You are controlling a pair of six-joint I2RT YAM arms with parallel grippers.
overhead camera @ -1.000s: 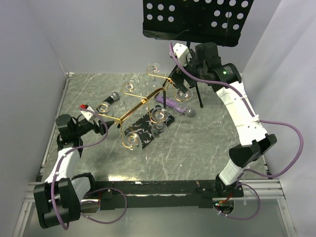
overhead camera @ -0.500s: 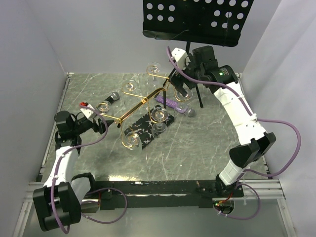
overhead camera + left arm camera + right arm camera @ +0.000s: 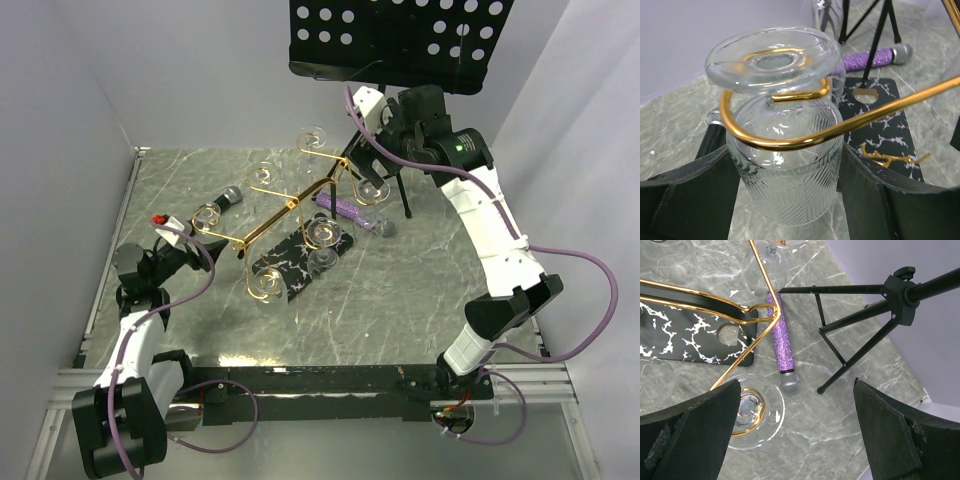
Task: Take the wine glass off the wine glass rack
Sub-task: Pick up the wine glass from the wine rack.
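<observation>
The gold wine glass rack (image 3: 270, 222) stands mid-table on its black veined base (image 3: 298, 262). A cut-pattern wine glass (image 3: 207, 215) hangs upside down from the rack's far-left spiral arm. In the left wrist view this wine glass (image 3: 785, 185) sits in the gold curl (image 3: 790, 144). My left gripper (image 3: 787, 167) is shut on its bowl, one finger pressed to each side. My right gripper (image 3: 365, 172) hovers open over another hanging glass (image 3: 752, 410) at the rack's right arm, touching nothing.
Several more glasses hang from the other arms (image 3: 265, 285). A black music stand (image 3: 400, 40) rises at the back, with its tripod legs (image 3: 860, 315) near my right gripper. A purple microphone (image 3: 350, 210) and a black microphone (image 3: 228, 198) lie beside the rack.
The left wrist has turned slightly while its fingers stay at the far-left glass. The right gripper shifted slightly above the right-hand glass.
</observation>
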